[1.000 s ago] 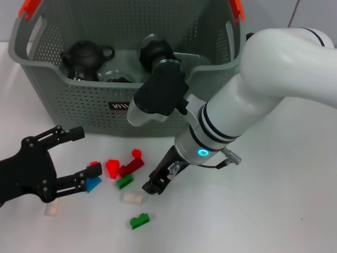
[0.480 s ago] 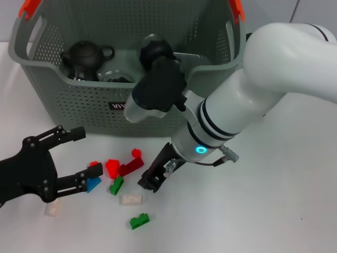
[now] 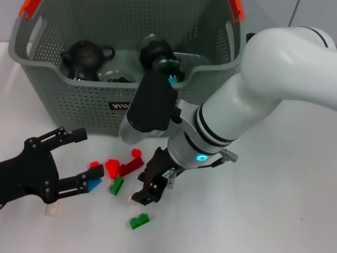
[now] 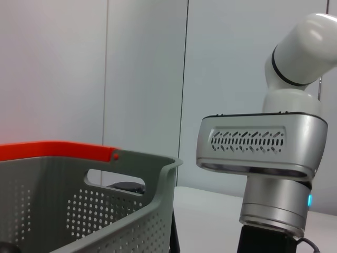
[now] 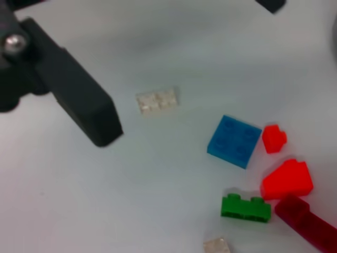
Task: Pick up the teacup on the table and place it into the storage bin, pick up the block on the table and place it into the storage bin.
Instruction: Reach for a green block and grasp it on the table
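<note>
My right claw (image 3: 149, 191) is passing just above the clear block (image 3: 128, 198); fingers spread. Left claw (image 3: 66, 159) idles, spread, at 9 o'clock.

Grey perforated storage bin (image 3: 79, 105) stands upright toward the tabletop's far edge; coloured blocks (image 3: 124, 168) lie scattered just before it.

The white right arm reaches down across the middle, its black right hand (image 3: 150, 191) low with fingers parted. The black left hand (image 3: 79, 158) rests open at the left.
</note>
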Robot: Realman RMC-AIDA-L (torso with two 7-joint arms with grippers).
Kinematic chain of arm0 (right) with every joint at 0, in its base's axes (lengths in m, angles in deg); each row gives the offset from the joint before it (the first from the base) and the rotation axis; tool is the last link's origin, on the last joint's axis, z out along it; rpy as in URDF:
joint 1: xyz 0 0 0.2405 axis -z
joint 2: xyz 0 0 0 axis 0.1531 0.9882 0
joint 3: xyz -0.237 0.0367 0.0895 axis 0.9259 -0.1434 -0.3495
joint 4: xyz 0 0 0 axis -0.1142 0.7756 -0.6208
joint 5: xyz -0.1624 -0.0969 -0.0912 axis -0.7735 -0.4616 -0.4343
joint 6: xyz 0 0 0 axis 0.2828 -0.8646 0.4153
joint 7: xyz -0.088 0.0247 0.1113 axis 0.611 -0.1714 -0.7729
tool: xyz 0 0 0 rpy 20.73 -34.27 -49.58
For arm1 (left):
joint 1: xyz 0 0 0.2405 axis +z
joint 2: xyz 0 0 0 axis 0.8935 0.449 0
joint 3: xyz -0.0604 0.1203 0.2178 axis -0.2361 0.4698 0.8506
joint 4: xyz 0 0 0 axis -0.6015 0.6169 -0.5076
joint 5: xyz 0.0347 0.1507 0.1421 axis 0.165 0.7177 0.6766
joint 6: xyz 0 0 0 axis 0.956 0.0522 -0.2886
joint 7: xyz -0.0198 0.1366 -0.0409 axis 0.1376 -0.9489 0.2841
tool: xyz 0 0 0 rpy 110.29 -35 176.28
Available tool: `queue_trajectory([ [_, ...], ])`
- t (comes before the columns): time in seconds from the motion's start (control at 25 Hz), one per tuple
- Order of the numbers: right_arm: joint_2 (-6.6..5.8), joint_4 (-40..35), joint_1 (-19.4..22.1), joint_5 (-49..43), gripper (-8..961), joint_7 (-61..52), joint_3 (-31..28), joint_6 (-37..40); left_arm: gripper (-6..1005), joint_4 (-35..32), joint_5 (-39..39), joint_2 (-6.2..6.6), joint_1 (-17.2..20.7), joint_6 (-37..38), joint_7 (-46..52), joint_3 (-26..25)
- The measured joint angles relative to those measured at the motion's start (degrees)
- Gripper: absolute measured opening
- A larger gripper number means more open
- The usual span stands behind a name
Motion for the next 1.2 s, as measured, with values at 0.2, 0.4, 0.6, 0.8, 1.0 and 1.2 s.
queue_trajectory([
  [0.2,-0.59,-3.73,1.55,0.70,472,2.11,-0.40,2.38,846,0.00,0.25,0.00,-0.09,-0.06,0.06,0.00],
  [0.4,-0.94,-5.95,2.66,0.47,470,6.49,-1.44,6.83,846,0.00,0.31,0.05,-0.12,-0.18,0.06,0.00],
  [0.6,-0.80,-6.00,3.03,-0.85,468,9.99,-1.17,8.06,846,0.00,0.43,0.08,-0.20,-0.18,0.09,0.00],
  [0.8,-0.47,-6.03,3.33,-1.05,465,12.49,-0.83,8.06,846,0.00,0.59,0.09,-0.29,-0.15,0.09,0.00],
  [1.0,-0.15,-5.94,3.08,-0.54,465,13.56,-0.40,8.02,846,0.00,0.69,0.09,-0.50,-0.04,0.11,0.00],
  [1.2,0.14,-5.56,2.87,-0.51,466,14.24,0.47,7.81,846,0.00,0.73,0.09,-0.52,-0.01,0.13,0.00],
])
